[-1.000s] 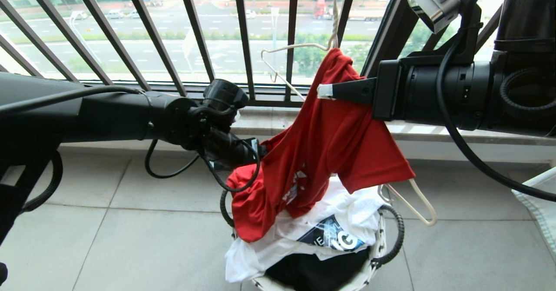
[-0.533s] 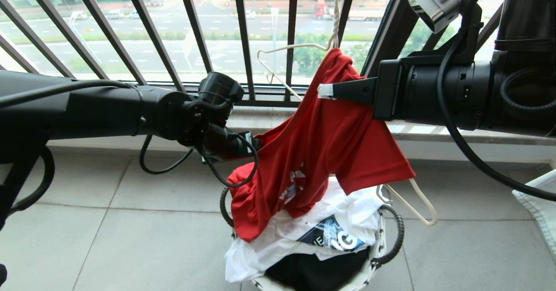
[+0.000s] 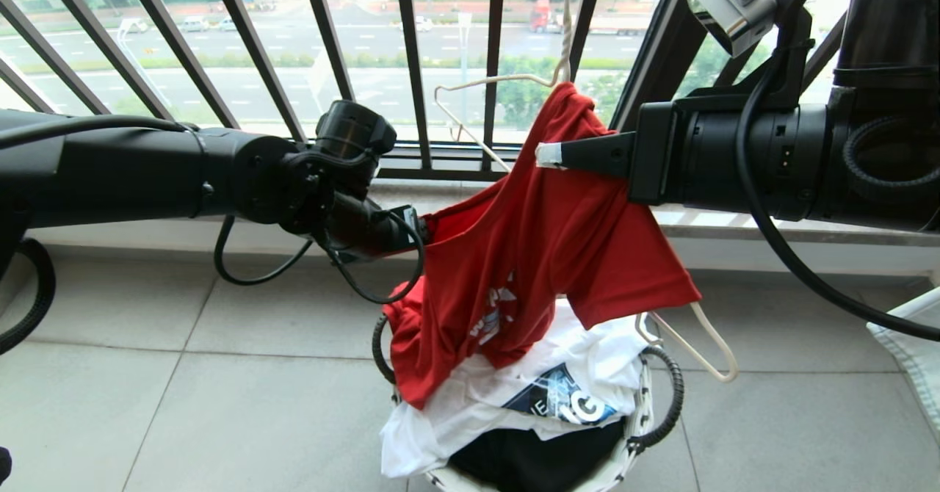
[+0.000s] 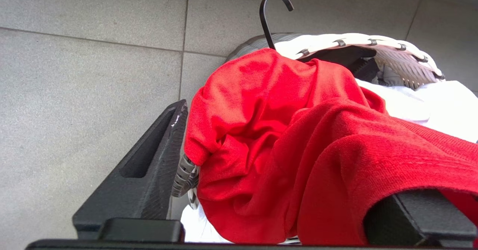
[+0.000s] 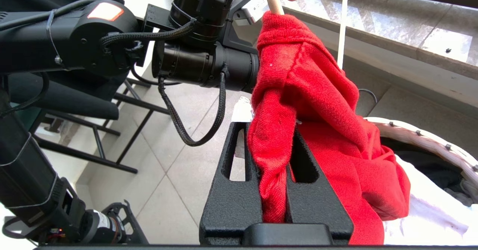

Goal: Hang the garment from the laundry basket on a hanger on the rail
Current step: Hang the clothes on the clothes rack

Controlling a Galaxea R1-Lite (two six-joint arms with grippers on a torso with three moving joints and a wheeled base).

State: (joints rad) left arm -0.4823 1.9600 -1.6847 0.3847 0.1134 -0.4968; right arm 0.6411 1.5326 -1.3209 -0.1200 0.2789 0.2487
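Fabric of the red garment [image 3: 543, 250] is hanging just above the laundry basket [image 3: 646, 411], partly draped on the hanger [image 3: 477, 81]. The right gripper [image 5: 274, 190] is clamping its upper part; the left gripper [image 4: 283, 190] is standing apart beside the basket, one finger under cloth.

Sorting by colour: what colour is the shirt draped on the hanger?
Red shirt, clearest in the head view.
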